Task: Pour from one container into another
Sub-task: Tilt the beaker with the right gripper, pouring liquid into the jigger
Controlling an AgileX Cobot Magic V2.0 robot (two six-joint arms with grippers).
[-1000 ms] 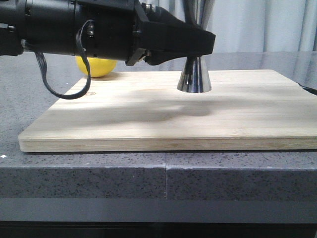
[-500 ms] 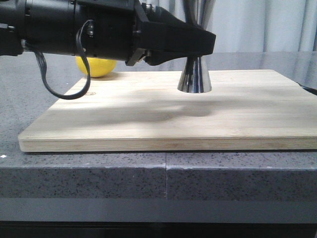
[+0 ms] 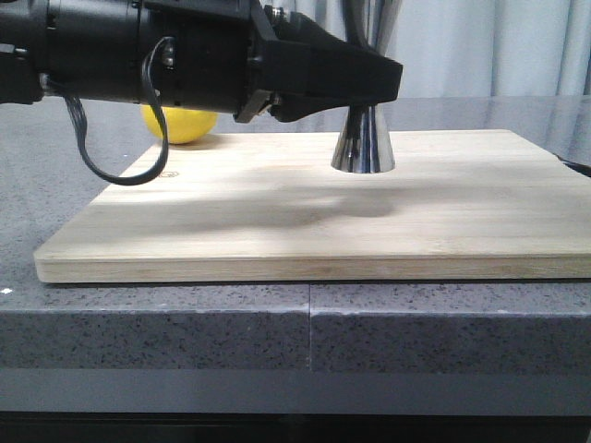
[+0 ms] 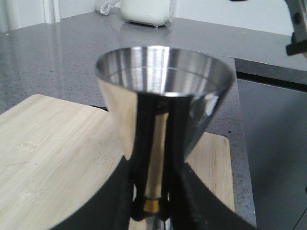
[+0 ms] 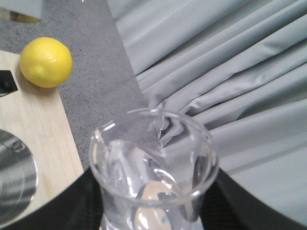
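Left hand [image 3: 374, 83]: it was closed around the narrow waist of the jigger [image 4: 163, 124], probably to keep the tall cup from tipping during pouring.
Jigger place: it was held upright just above the wooden board [image 3: 305, 217], towards the back of the board; the board lay on the grey worktop [image 3: 185, 323].
Jigger look: shiny steel, two cones joined like an hourglass, with a thin gold band at the waist. The upper cup was open, and I could not tell if any liquid was in it.
Right hand [image 5: 153, 211]: it gripped the glass beaker [image 5: 153, 163] from both sides, its dark fingers [image 5: 76, 201] pressed on the glass.
Beaker place: held in the air, above and just beside the jigger's mouth, seemingly ready for tilting.
Beaker look: clear glass with a round rim; the printed marks were too faint to read.
Lemon [image 5: 46, 62]: it lay on the far corner of the board, apart from both cups.
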